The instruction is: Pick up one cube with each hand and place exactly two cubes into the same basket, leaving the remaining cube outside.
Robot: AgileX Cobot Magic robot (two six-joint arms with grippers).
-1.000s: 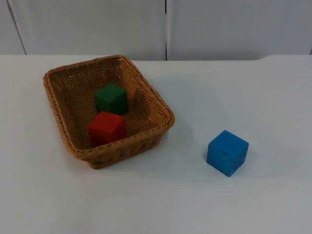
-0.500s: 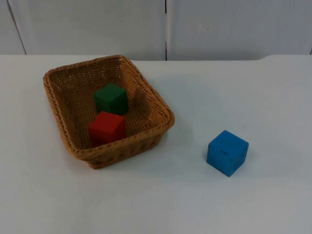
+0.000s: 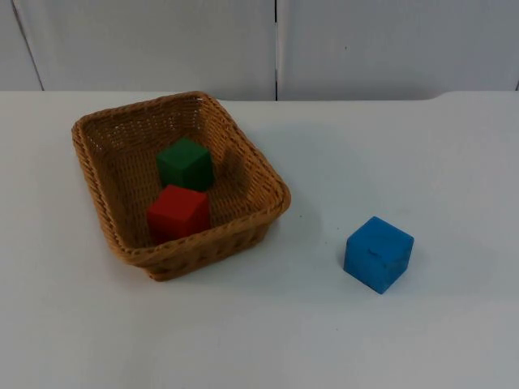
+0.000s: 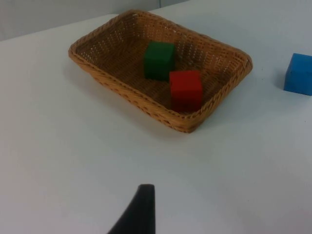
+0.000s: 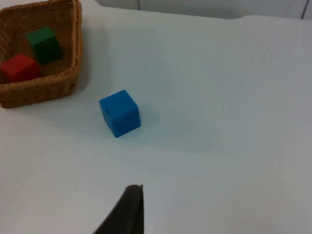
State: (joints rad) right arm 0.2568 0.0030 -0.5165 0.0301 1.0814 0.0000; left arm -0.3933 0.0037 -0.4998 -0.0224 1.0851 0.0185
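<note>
Cubes first: the green cube [image 3: 186, 163] and the red cube [image 3: 178, 213] both sit inside the wicker basket [image 3: 263, 180], touching or very nearly so, red nearer the front wall, green just behind it. That's two in the same basket, exactly what was asked for. The blue cube [image 3: 378, 254] stands alone on the white table [image 3: 438, 154], well apart from the basket, off to its right.

From the left wrist, the left gripper [image 4: 138, 210] hangs back from the basket with one black fingertip showing; I can't tell whether its claw is wide or narrow, and nothing appears held. From the right wrist, the right gripper [image 5: 127, 208] sits back from the blue cube, and again the claw's state is not readable.

To my eye the job looks finished: two in, one out, both arms waiting clear.
</note>
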